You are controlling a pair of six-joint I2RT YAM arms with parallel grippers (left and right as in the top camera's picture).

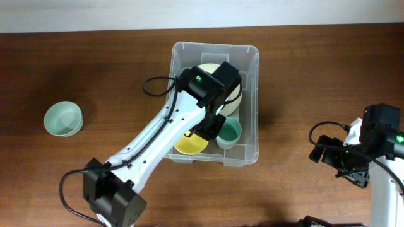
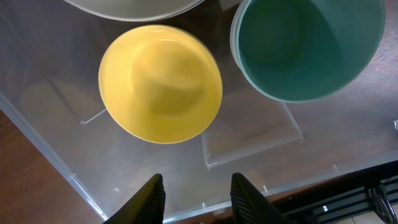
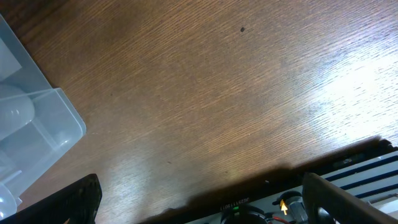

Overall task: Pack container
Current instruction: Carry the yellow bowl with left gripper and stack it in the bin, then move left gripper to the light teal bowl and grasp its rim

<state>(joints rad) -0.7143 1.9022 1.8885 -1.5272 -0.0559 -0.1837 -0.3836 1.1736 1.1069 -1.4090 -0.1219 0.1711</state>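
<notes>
**Left tool open inside the container, right tool open over the counter**

You have the large clear plastic rectangular container [image 1: 214, 45] standing on the dark brown wooden counter [image 1: 95, 63], toward its far edge and about midway across. Your left arm [image 1: 158, 135] reaches in over the container's left wall. The left tool [image 2: 198, 198] hangs above the container's floor with its two black fingers [image 2: 152, 198] apart and nothing between them.

In the left wrist view, a round yellow bowl [image 2: 160, 84] sits upright just ahead of those fingers. A round teal cup [image 2: 305, 46] stands beside it, to the right in that view. The two are close, but you cannot tell whether they touch. The rim of a larger pale cream bowl [image 2: 130, 6] shows at the top edge.

From overhead, the cream bowl lies in the far half of the container, partly hidden by the arm, and the yellow bowl and teal cup sit along the near wall. A pale green round bowl [image 1: 63, 118] rests on the counter well to the left, apart from the container.

Your right tool [image 3: 200, 183] is spread wide over the counter and holds nothing. A corner of the container shows at the left edge of its wrist view.
</notes>
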